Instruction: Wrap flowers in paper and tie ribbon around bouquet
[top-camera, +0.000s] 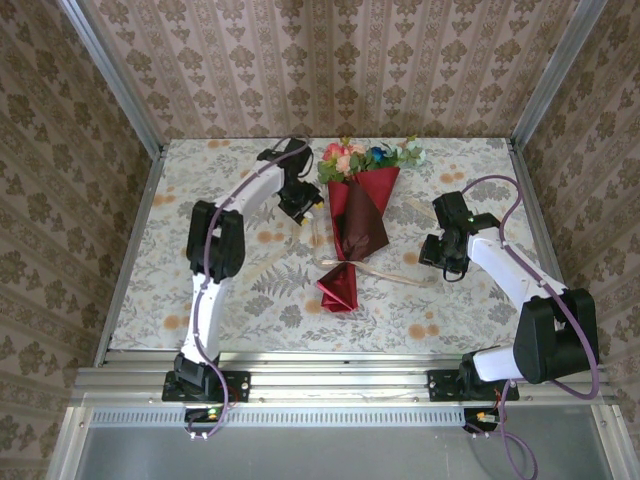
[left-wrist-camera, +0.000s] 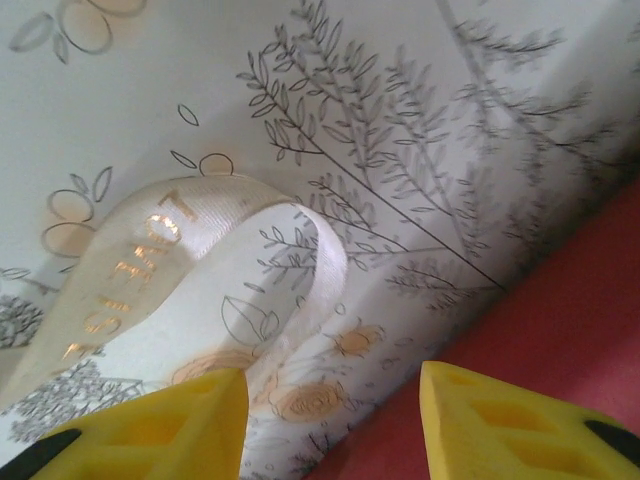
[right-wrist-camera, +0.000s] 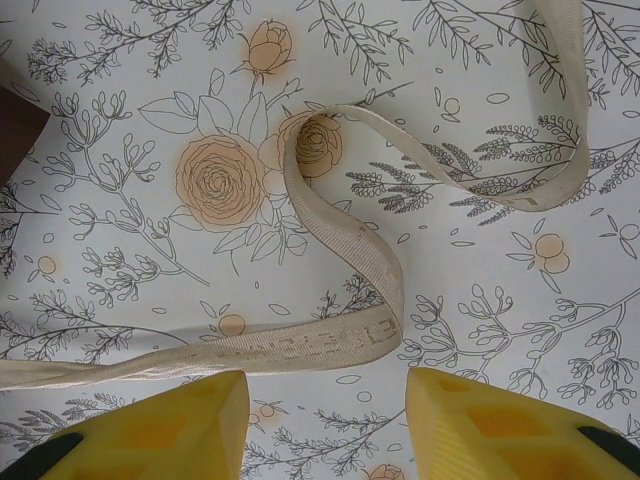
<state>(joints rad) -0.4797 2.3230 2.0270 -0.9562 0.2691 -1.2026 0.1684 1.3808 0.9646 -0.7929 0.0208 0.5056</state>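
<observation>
left gripper (left-wrist-camera: 332, 425) sat part-open, empty, ribbon (left-wrist-camera: 170, 225) just ahead | right gripper (right-wrist-camera: 325, 425) likewise | bouquet (top-camera: 358, 215) not yet tied, both grippers about to grasp the ribbon

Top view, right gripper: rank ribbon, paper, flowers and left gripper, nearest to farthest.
1. ribbon: its loose tail lies just left of the right gripper.
2. paper: the cone at table centre, further left.
3. flowers: far centre, sticking out of the cone's top.
4. left gripper: beyond the cone, on its left side.
</observation>
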